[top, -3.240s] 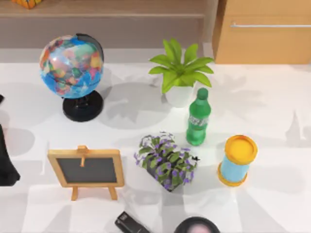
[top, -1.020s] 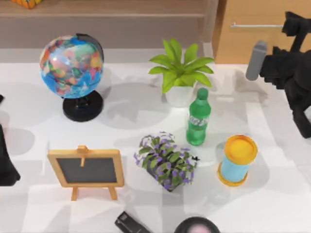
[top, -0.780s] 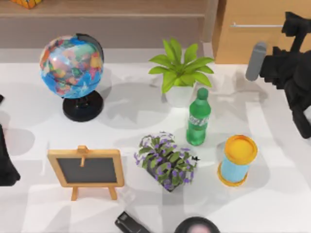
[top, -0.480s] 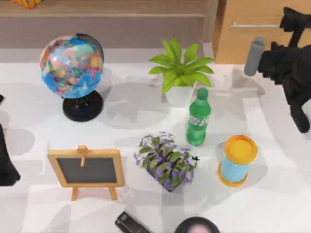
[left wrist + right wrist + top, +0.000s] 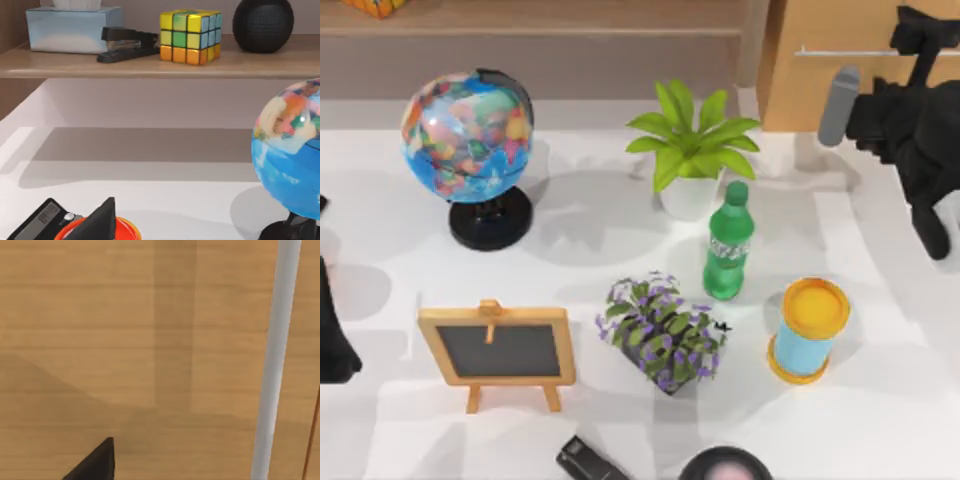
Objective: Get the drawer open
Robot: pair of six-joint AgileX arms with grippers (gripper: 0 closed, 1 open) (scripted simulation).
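- Since half a second ago the right arm has crept toward 12 o'clock, so the right gripper (image 5: 917, 30) now overlaps the drawer's front
- Whether its black fingers are released or clenched cannot be told
- Drawer (image 5: 840, 85) sits at 1 o'clock on the table: flat light tan wood with visible grain, shut, with a thin round silver bar handle (image 5: 840, 51) across it; the right wrist view shows that bar (image 5: 275, 360) close up against the grain
- Left arm is parked at the 9 o'clock edge
- Glossy white table (image 5: 580, 270) carries a round globe (image 5: 467, 135) on a black foot, a leafy potted plant (image 5: 692, 150), a green plastic bottle (image 5: 728, 250) and a wood-framed chalkboard (image 5: 498, 350)
- Behind, a wooden shelf (image 5: 150, 62) holds a colour cube (image 5: 190, 36)
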